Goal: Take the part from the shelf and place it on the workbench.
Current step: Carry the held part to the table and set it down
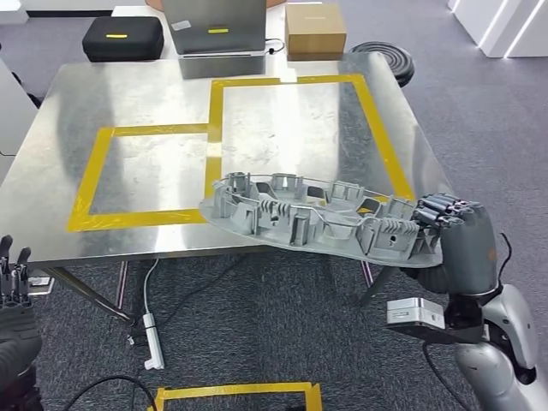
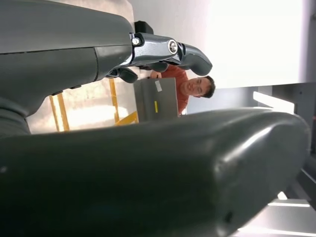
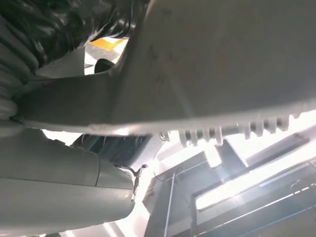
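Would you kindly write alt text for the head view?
The robot's right hand holds a large grey ribbed part by one end, above the near edge of a steel workbench marked with yellow tape. The left hand hangs low, holding nothing.

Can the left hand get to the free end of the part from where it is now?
Probably yes: the left hand hangs low at the table's near-left edge, holding nothing, and nothing stands between it and the part's free end.

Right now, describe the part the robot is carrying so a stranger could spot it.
Find the steel workbench marked with yellow tape. At its near right edge, the right hand grips a flat grey part. It alone is ribbed and hangs past the edge.
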Tool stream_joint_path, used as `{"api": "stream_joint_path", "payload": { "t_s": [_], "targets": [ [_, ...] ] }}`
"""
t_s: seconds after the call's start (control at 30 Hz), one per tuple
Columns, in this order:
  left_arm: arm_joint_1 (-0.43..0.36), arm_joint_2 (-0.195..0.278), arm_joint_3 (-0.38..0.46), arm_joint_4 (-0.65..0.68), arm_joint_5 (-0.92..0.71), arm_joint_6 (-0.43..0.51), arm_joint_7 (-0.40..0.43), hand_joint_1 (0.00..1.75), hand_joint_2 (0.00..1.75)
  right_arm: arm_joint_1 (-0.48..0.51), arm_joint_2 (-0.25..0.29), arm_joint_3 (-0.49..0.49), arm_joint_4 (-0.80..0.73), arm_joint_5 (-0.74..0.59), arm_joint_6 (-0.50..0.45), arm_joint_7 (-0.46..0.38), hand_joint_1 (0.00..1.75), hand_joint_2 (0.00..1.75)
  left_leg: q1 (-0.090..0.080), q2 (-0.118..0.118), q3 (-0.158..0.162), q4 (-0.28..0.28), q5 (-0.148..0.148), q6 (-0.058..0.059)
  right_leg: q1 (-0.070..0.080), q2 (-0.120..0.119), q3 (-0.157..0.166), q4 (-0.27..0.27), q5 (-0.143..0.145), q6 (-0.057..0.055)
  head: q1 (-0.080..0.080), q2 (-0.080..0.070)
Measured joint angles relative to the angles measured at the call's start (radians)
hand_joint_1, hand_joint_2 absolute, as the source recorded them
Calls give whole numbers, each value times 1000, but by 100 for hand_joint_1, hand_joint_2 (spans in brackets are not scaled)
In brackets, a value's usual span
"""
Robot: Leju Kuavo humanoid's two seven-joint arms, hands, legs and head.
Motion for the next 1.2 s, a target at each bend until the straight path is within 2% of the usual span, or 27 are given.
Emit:
{"api": "stream_joint_path", "payload": {
  "t_s": [0.07,0.1,0.13,0.2,0.27,0.3,0.33,0.4,0.43,0.47,0.5,0.53,0.57,0.6,0.63,0.7,0.77,0.83,0.87,0.93,0.97,1.0,1.03,1.07,1.1,1.13,1.2],
  "targets": [
    [0,0,0,0,0,0,0,0,0,0,0,0,0,0,0,0,175,175,0,-2,19,0,-15,-5,0,-1,37,-116,90,-4,0,0],
    [-1,0,0,0,0,0,0,0,0,0,0,0,1,0,0,0,175,175,-2,-2,26,1,-23,-11,1,-2,65,-176,117,-7,0,0],
    [-1,0,0,0,0,-1,0,0,0,-2,0,0,1,-2,0,0,175,175,-3,-3,29,2,-28,-16,3,-2,86,-218,128,-13,-1,0],
    [-3,1,0,0,0,-1,0,0,0,-2,0,-1,3,-3,0,0,175,175,-6,-3,31,1,-34,-27,7,-1,104,-245,117,-25,-4,0],
    [-4,1,-1,0,0,-1,1,0,0,0,0,-2,4,-3,0,1,175,175,-5,-1,33,3,-42,-36,4,1,110,-250,110,-37,-7,0],
    [-5,1,-2,0,0,-1,1,0,0,0,0,-2,4,-3,0,2,175,175,-4,0,27,22,-53,-42,2,0,115,-253,108,-43,-10,0],
    [-5,2,-2,0,0,-1,1,0,0,-1,0,-2,5,-3,0,2,175,175,-3,0,8,63,-73,-48,0,0,122,-255,105,-49,-12,0],
    [-5,4,-2,0,0,-1,1,0,0,-2,0,-2,5,-4,1,3,175,175,-1,1,-65,196,-121,-56,0,-1,131,-255,96,-56,-16,0],
    [-5,4,-3,1,0,-1,1,0,0,-2,0,-2,6,-4,2,3,175,175,-1,1,-105,257,-135,-57,1,0,136,-255,92,-57,-16,0],
    [-4,4,-3,1,0,-1,1,0,0,-2,0,-1,7,-4,3,3,175,175,-1,1,-132,289,-130,-57,1,0,142,-255,87,-58,-16,0],
    [-4,4,-4,2,0,-1,1,0,0,-2,0,-1,8,-4,4,3,175,175,-1,1,-142,285,-104,-54,3,1,150,-255,81,-58,-16,0],
    [-5,4,-4,2,0,-1,1,0,0,-2,0,-1,10,-4,5,3,175,175,-2,1,-134,243,-60,-48,4,2,160,-255,75,-57,-16,0],
    [-5,4,-4,2,0,-1,1,0,0,-2,0,-1,10,-4,6,3,175,175,-4,1,-115,178,-10,-40,5,3,170,-256,68,-56,-16,0],
    [-5,4,-4,2,0,-1,1,0,0,-3,0,-1,11,-5,7,3,175,175,-7,1,-93,119,25,-31,8,4,179,-256,61,-53,-15,0],
    [-5,4,-4,3,0,-1,1,0,0,-4,0,-1,12,-5,8,3,175,175,-11,2,-73,69,43,-22,9,4,184,-256,55,-49,-15,0],
    [-7,5,-5,3,0,-2,1,0,0,-6,0,-1,13,-6,10,5,175,175,-16,2,-56,32,36,-13,9,4,186,-260,50,-36,-14,0],
    [-8,6,-5,3,0,-3,1,0,0,-8,0,-2,14,-6,12,7,175,175,-14,1,-46,14,32,-9,7,2,187,-263,44,-24,-14,0],
    [-9,5,-5,3,0,-4,1,0,0,-10,0,-2,14,-6,13,9,175,175,-7,1,-31,-1,31,-3,7,1,168,-224,21,-14,-11,0],
    [-10,5,-5,3,0,-5,1,0,0,-12,0,-2,15,-6,13,9,175,175,-5,1,-25,-5,29,1,6,1,139,-174,1,-11,-9,0],
    [-11,5,-6,4,0,-6,1,0,0,-14,0,-1,17,-8,14,9,175,175,-4,2,-18,-5,22,5,4,1,58,-46,-36,-4,-8,0],
    [-11,5,-6,4,0,-6,1,0,0,-14,0,-1,19,-8,15,10,175,175,-4,2,-14,-5,17,5,3,1,25,-4,-37,-2,-8,0],
    [-11,5,-7,5,0,-6,1,0,0,-14,0,-1,21,-8,17,11,175,175,-3,2,-8,-4,11,4,2,1,8,3,-17,1,-8,0],
    [-11,5,-8,5,0,-6,1,0,0,-14,0,-1,24,-7,18,13,175,175,-2,1,0,-3,4,2,1,0,11,-30,21,2,-8,0],
    [-11,5,-8,5,0,-6,1,0,0,-15,0,-1,26,-6,19,14,175,175,-1,0,10,-2,-4,-2,-1,-1,30,-93,68,3,-8,0],
    [-11,5,-9,5,0,-6,1,0,0,-16,0,-1,27,-6,19,15,175,175,0,0,18,-1,-12,-7,-2,-2,53,-152,101,4,-8,0],
    [-12,5,-9,5,0,-6,1,0,0,-18,0,-1,28,-6,20,16,175,175,-1,-1,21,3,-20,-13,-2,-2,78,-203,120,2,-8,0],
    [-15,7,-10,6,-1,-6,1,0,0,-22,0,-1,30,-8,22,18,175,175,-4,-1,20,8,-29,-23,1,1,99,-234,112,-12,-9,0]
  ]
}}
